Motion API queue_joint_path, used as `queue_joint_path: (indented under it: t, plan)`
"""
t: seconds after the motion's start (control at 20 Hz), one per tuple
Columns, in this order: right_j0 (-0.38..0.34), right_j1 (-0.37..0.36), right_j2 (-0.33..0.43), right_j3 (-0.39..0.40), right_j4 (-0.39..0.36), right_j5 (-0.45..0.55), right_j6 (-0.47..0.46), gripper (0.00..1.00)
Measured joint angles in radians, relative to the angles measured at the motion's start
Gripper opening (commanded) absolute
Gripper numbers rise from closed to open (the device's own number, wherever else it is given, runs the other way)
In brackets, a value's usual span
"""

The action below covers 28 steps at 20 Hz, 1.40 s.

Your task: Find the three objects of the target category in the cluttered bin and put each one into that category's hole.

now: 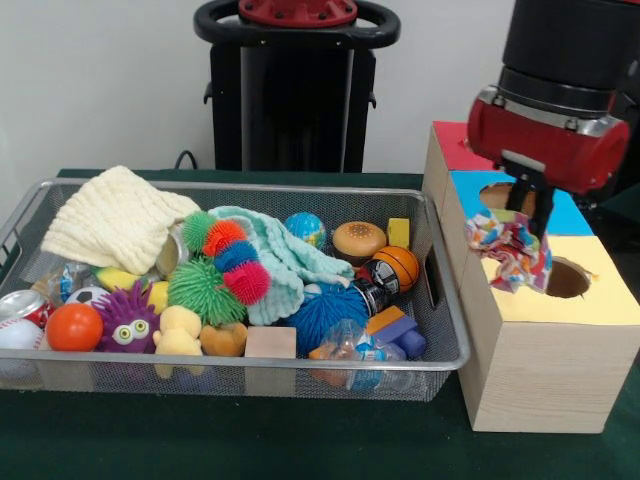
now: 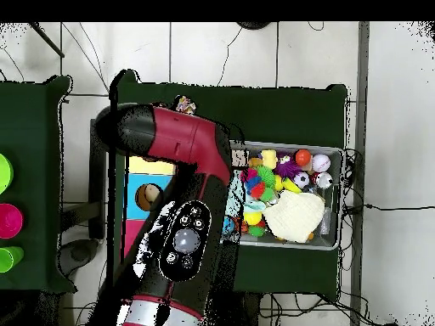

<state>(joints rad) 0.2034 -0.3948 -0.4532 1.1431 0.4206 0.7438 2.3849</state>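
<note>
Currently the tool is clamped on a multicoloured cloth that hangs from it above the wooden box, just left of the yellow hole, bin well left.

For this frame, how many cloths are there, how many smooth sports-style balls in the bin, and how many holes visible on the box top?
Cloths: 3 (cream cloth, mint cloth, patterned cloth held by the pincer)
Smooth balls: 5 (orange ball, baseball, soccer ball, globe ball, basketball)
Holes: 2 (blue-panel hole, yellow-panel hole)
Total: 10
</note>
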Motion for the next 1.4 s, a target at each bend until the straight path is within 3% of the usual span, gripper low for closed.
queue_joint_path:
  t: [0.25,0.65,1.4]
  plan:
    - [0.031,0.045,-0.023,-0.065,0.012,0.027,0.075,0.0]
    - [0.058,0.096,-0.041,-0.121,0.013,0.045,0.104,0.0]
    - [0.131,0.104,-0.062,-0.09,0.013,0.045,0.104,0.0]
